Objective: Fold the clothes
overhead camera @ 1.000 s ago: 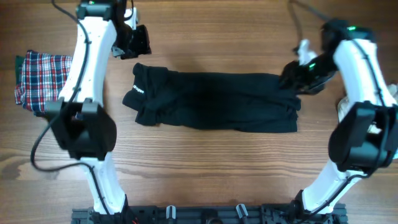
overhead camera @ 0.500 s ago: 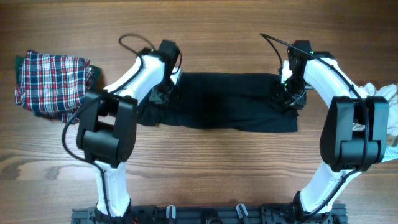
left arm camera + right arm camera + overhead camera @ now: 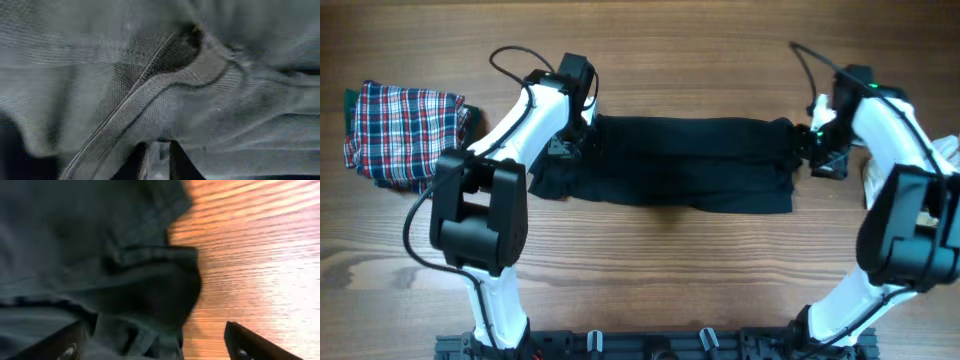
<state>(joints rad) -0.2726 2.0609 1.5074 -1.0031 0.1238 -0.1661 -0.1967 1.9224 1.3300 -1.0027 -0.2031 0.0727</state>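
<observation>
**Left end pinched, right end straddled**

The plaid cloth (image 3: 405,135) lies far left on the counter (image 3: 650,280). Your left tool (image 3: 156,161) is clenched on the left end of the black garment (image 3: 680,165), which lies mid-counter. Your right tool (image 3: 155,345) is released, its fingers wide astride the right hem.

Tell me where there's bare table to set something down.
Free: the table strip between black garment and arm bases, and the strip behind it. Crowded: plaid cloth far left, white cloth far right, left gripper and right gripper at its ends.
</observation>
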